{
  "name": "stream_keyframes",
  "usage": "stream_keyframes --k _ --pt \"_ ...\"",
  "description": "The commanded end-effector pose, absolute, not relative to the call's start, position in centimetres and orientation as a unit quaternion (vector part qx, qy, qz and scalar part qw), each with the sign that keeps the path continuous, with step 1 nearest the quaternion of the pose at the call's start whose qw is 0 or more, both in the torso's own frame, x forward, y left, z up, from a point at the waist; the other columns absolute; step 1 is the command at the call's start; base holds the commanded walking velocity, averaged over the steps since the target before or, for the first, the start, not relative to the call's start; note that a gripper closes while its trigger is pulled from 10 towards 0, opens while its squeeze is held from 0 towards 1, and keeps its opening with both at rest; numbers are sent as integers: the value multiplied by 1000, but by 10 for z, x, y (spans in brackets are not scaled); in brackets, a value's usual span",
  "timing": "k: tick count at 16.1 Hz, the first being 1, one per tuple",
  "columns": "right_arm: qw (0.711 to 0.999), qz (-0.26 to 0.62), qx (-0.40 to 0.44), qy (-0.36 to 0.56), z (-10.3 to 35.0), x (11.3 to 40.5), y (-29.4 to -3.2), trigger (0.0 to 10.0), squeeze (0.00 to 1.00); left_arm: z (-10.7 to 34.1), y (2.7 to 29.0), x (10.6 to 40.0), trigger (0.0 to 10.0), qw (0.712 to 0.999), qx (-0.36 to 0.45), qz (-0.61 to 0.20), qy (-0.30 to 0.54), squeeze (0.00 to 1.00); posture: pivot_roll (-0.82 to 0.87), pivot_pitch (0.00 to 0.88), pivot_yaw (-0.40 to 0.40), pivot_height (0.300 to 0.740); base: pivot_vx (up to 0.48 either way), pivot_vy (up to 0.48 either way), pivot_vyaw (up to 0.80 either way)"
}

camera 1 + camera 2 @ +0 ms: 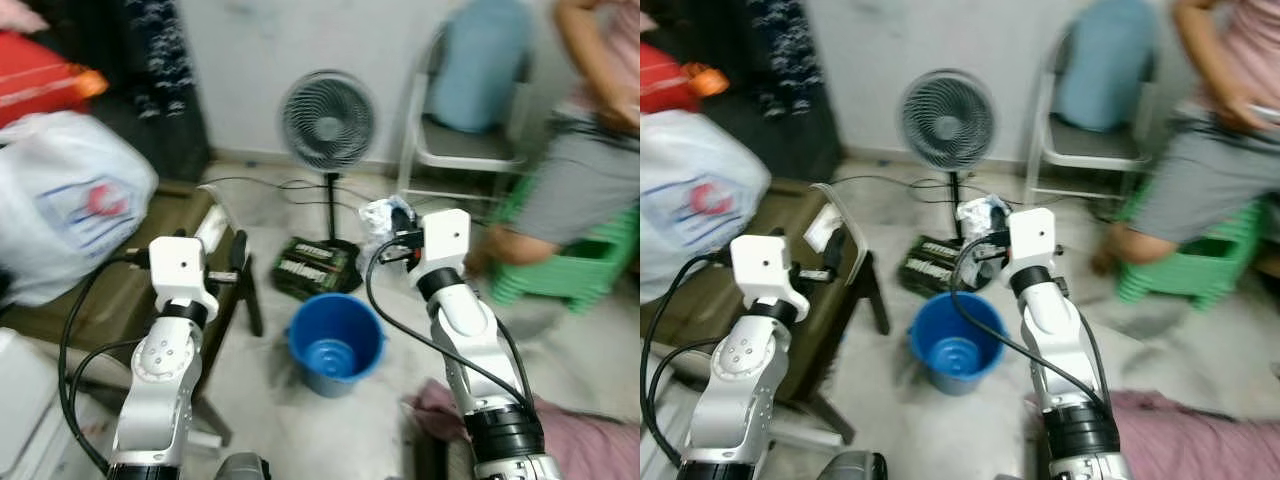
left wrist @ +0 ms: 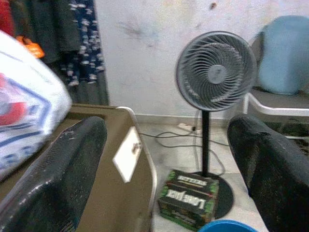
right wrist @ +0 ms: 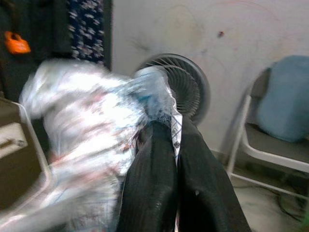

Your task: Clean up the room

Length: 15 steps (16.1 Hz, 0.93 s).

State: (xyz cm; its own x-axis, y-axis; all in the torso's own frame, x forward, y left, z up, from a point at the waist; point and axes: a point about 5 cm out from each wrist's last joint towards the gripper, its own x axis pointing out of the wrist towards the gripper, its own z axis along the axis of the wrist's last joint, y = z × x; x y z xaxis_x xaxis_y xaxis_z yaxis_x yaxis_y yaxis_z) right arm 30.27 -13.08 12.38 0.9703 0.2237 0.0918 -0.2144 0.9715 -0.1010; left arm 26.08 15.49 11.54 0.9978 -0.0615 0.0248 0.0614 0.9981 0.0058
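Observation:
A blue bucket [image 1: 335, 345] stands on the floor between my two arms. My right gripper [image 1: 397, 242] is held just beyond the bucket's far rim and is shut on a crumpled clear plastic wrapper [image 3: 91, 111]. That wrapper [image 1: 980, 213] bulges out past the closed fingers [image 3: 159, 169]. My left gripper [image 2: 166, 145] is open and holds nothing. Its two black fingers [image 2: 63, 169] spread wide beside the corner of a brown table [image 1: 120, 290].
A standing fan [image 1: 328, 120] is by the wall, with cables and a dark green carton [image 1: 312, 268] at its base. A big white bag [image 1: 70, 200] lies on the table. At the right are a folding chair [image 1: 470, 140], a person [image 1: 590, 150] on a green stool [image 1: 570, 270], and pink cloth [image 1: 590, 440].

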Motion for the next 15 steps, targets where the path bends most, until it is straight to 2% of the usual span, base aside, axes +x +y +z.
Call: stream_keyframes --k 1,15 --pt "992 103 -46 -56 127 305 -134 10000 0 119 152 262 10000 999 2 -38 -20 0 -15 0 -4 740 292 0 0" --pt "992 102 -45 -55 126 304 -134 10000 0 119 152 262 10000 999 4 -38 -19 0 -17 0 -5 740 299 0 0"
